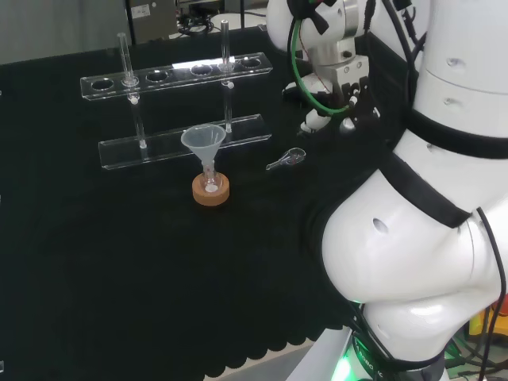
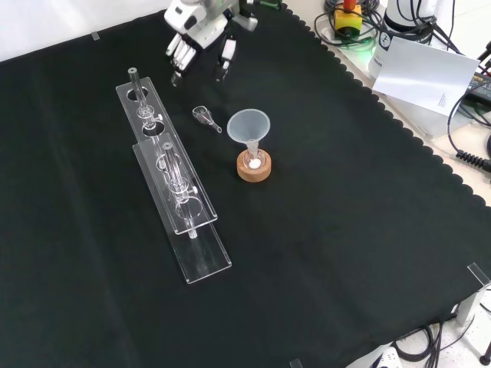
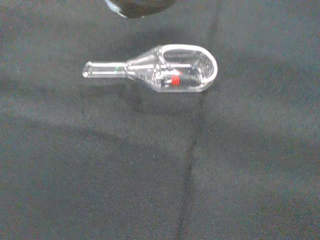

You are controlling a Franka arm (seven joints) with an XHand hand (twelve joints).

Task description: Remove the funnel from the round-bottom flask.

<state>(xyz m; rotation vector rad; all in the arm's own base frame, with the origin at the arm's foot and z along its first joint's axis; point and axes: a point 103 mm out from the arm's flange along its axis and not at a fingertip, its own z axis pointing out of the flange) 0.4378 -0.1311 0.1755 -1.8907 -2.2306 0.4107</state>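
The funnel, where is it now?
In the front view, the funnel stands in the flask on the cork ring, right of the rack.

The funnel (image 1: 204,141) looks like cloudy plastic. The stand (image 2: 254,166) under it is brown cork. The cloth (image 2: 345,230) is black and matt.

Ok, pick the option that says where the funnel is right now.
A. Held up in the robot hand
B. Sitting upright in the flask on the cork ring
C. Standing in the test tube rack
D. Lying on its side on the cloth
B: the funnel stands upright with its stem in the flask on the cork ring, while the robot hand is apart from it, holding nothing.
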